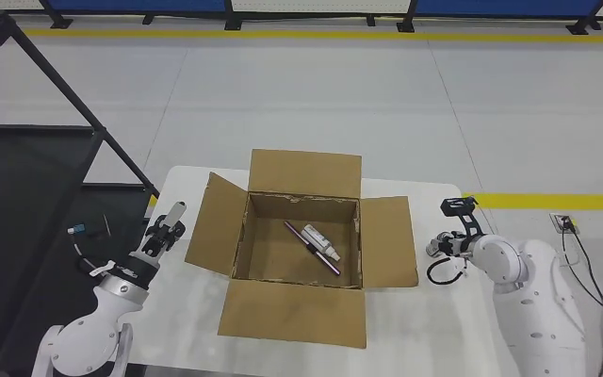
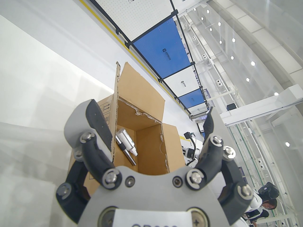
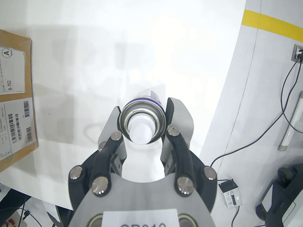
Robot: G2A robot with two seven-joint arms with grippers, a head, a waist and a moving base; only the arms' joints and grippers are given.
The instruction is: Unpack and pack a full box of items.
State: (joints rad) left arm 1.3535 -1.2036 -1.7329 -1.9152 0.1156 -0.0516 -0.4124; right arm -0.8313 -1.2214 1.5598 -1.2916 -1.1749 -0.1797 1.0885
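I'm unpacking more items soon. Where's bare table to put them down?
Bare table lies right of the box's right flap, except where the right gripper holds the can. Another bare patch sits between the left flap and the open left gripper. The front is crowded: the front flap covers most of it.

A white table [image 1: 424,320] stands on a pale grey floor [image 1: 283,94] crossed by a yellow line [image 1: 301,33]. Blue and white panels [image 2: 163,50] fence the bay under round ceiling lights [image 2: 252,63]. A socket [image 3: 298,52] sits in the floor beside the table.
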